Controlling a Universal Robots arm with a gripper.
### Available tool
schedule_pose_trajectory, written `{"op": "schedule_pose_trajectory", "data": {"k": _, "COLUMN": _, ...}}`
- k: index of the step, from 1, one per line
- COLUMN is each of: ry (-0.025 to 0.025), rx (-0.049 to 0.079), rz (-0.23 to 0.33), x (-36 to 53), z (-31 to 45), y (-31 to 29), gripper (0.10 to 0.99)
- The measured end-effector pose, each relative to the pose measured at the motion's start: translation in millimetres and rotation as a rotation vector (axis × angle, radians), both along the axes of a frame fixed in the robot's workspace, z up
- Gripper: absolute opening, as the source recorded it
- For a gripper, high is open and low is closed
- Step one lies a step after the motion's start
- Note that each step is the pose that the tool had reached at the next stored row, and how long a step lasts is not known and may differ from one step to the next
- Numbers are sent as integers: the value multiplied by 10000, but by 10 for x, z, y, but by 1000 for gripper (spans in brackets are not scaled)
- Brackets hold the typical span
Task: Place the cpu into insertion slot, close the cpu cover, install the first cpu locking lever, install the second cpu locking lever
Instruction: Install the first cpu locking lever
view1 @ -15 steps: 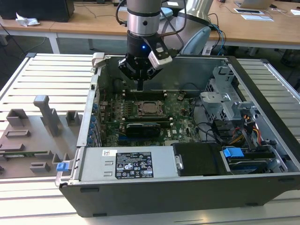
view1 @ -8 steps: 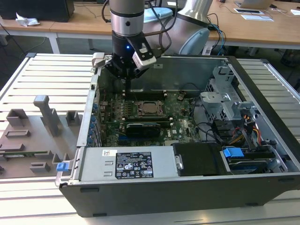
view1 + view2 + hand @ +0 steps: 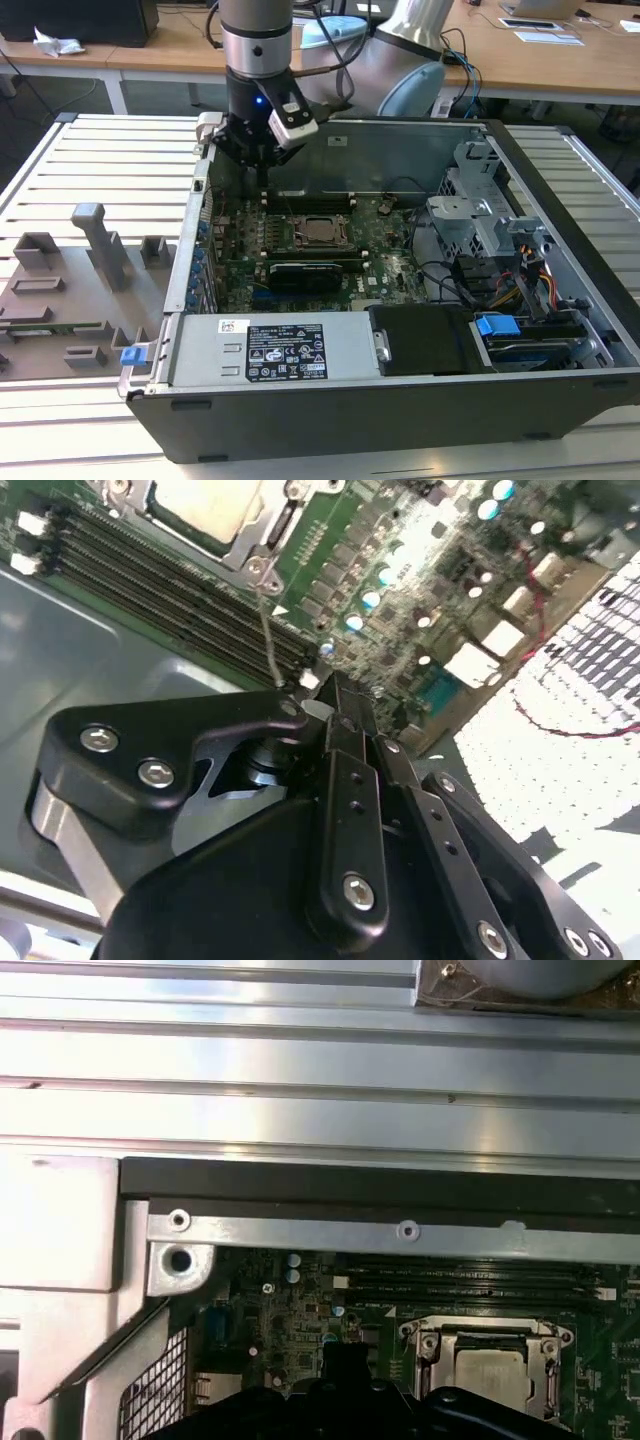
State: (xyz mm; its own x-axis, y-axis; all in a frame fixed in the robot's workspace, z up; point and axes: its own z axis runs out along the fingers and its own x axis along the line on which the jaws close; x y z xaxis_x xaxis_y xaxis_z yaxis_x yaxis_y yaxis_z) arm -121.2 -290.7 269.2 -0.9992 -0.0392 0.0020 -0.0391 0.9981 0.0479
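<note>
Exterior view: one gripper hung over the far corner of one open computer case on the slatted surface.
Nearest lay one labelled power supply, then one black card. Beyond it one cpu sat in the single insertion slot, with one cpu cover flat around it. Farther back, the gripper stood apart from the cpu, fingers drawn together. In the second wrist view one wire locking lever reached just beside its tips; they were not pinching it.
</note>
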Motion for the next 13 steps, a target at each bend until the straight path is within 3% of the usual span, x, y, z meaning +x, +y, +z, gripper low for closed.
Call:
{"op": "schedule_pose_trajectory", "data": {"k": 8, "ry": 7, "rx": -15, "rz": -1, "x": 170, "z": -39, "y": 36, "gripper": 106}}
{"op": "schedule_pose_trajectory", "data": {"k": 11, "ry": 11, "rx": -17, "rz": -2, "x": 324, "z": -49, "y": 44, "gripper": 106}}
{"op": "schedule_pose_trajectory", "data": {"k": 13, "ry": 14, "rx": -17, "rz": 1, "x": 376, "z": -52, "y": 45, "gripper": 106}}
